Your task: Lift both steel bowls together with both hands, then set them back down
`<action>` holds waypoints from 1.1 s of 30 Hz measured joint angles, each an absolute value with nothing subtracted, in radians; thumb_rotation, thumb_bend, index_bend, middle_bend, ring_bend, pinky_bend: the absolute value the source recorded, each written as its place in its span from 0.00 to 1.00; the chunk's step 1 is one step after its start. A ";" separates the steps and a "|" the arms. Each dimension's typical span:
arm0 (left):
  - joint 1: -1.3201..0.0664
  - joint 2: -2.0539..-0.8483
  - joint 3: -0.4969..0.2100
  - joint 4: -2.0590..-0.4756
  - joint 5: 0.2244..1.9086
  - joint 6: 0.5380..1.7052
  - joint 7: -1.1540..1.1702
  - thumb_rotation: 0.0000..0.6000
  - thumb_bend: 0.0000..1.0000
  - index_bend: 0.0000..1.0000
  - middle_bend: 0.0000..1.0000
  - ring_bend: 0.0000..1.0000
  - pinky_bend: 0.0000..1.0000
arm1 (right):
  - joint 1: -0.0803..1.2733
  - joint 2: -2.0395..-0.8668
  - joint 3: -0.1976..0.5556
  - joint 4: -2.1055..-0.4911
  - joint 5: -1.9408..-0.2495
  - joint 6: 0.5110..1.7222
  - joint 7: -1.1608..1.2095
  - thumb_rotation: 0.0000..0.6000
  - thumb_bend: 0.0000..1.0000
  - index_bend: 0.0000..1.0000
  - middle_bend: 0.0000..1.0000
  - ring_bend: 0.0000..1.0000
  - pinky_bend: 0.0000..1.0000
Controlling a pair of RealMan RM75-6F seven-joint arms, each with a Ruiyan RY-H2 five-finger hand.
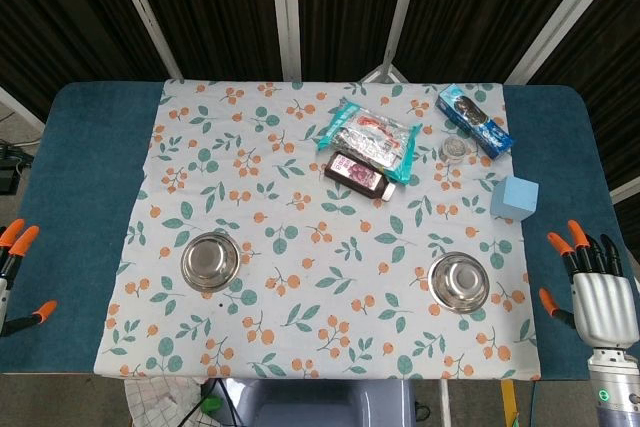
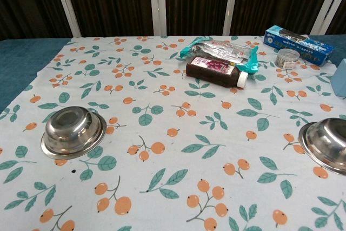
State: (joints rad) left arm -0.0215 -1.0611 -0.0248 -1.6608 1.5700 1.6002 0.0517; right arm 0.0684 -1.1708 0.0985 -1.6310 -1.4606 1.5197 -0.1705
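Only the orange-tipped fingers and part of the palm of the left hand [image 1: 18,277] are seen at the head view's left edge, the rest being cut off; it is open, and nothing is seen in it. The right hand [image 1: 597,292] is shown at the right edge over the teal counter [image 1: 90,177], fingers apart and holding nothing. Neither hand appears in the chest view.

The left steel bowl [image 1: 210,261] is set upside down on the floral cloth [image 1: 270,197], near its left border; the right steel bowl [image 1: 459,281] is set near the right border (cropped by the frame in the chest view). Bare cloth lies between them.

Further back are grouped a teal snack packet [image 1: 372,135], a dark bottle [image 1: 359,176] lying on its side, a small tin [image 1: 457,150], a blue biscuit box [image 1: 474,120] and a pale blue block [image 1: 514,198]; their labels cannot be read.
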 measured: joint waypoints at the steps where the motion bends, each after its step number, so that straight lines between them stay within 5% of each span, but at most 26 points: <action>1: -0.022 -1.063 -0.025 -1.658 1.572 1.601 0.052 1.00 0.10 0.03 0.00 0.00 0.00 | 0.068 -1.172 0.099 -1.632 -1.459 1.520 -0.168 1.00 0.28 0.21 0.05 0.13 0.02; 33: 0.010 -1.052 -0.024 -1.677 1.543 1.624 0.054 1.00 0.10 0.03 0.00 0.00 0.00 | 0.084 -1.164 0.065 -1.774 -1.436 1.425 -0.172 1.00 0.26 0.22 0.06 0.08 0.00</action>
State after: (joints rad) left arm 0.0101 -1.0523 -0.0242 -1.6768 1.5434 1.6242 0.0539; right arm 0.0837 -1.1636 0.0645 -1.7740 -1.4363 1.4247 -0.1725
